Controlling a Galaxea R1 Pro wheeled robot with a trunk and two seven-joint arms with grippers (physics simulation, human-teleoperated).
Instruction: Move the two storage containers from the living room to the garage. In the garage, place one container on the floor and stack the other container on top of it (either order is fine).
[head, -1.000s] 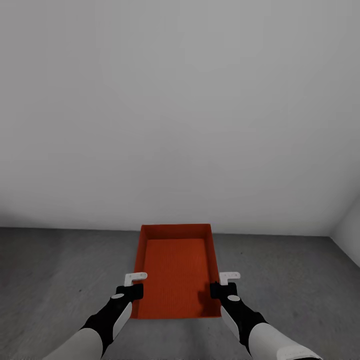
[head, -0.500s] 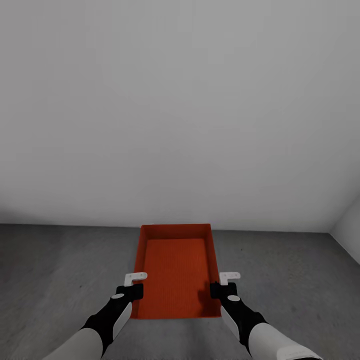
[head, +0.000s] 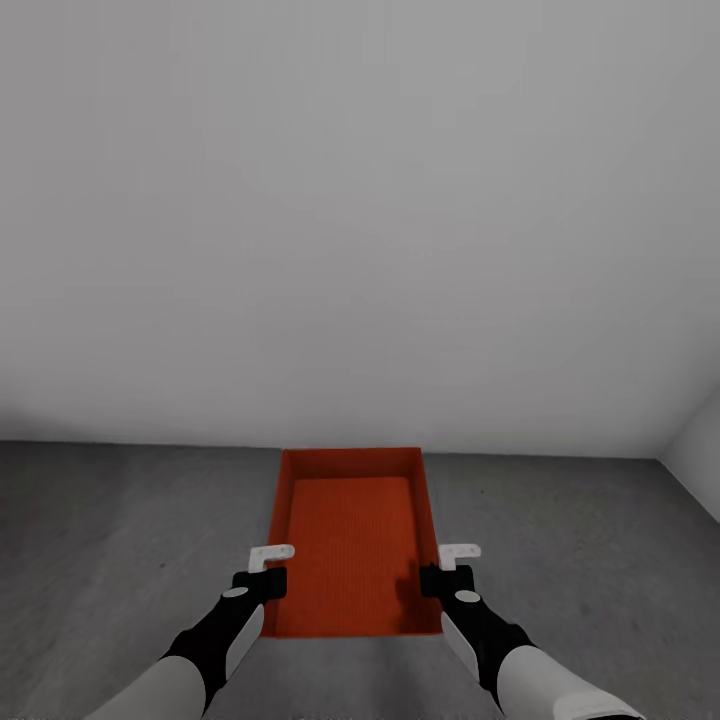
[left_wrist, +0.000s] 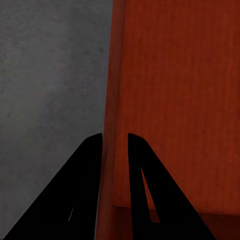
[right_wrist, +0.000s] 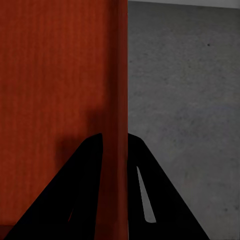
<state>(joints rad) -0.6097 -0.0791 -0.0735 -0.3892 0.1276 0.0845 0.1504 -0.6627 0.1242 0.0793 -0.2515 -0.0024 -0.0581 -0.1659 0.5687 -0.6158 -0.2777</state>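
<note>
**Between two arms, one orange-red bin above grey concrete**

Before a plain white-grey wall (head: 360, 200), an orange-red storage container (head: 352, 540) is held between both of the robot's arms, its long axis pointing away from the robot toward that wall. It is lidless and rectangular, with low walls and a finely ribbed bottom that reads as a slightly lighter, brighter panel inside the darker rim. Its far end sits close to the line where the wall meets the floor (head: 120, 540), a mottled dark grey concrete surface that spreads out on either side of the bin.

The left gripper (head: 268, 565) is clamped on the container's left long wall near the end closest to the robot; in the left wrist view its two black fingers (left_wrist: 87, 175) straddle that thin wall, one outside over the concrete, one inside over the ribbed bottom. The right gripper (head: 452, 565) is likewise closed on the opposite long wall, level with the left one, and the right wrist view shows the black fingers (right_wrist: 90, 175) pinching the rim, with a soft shadow cast on the bottom of the container beside them. Whether the container touches the concrete cannot be told. A second wall (head: 700, 450) meets the first at the right of the container, forming a corner.
</note>
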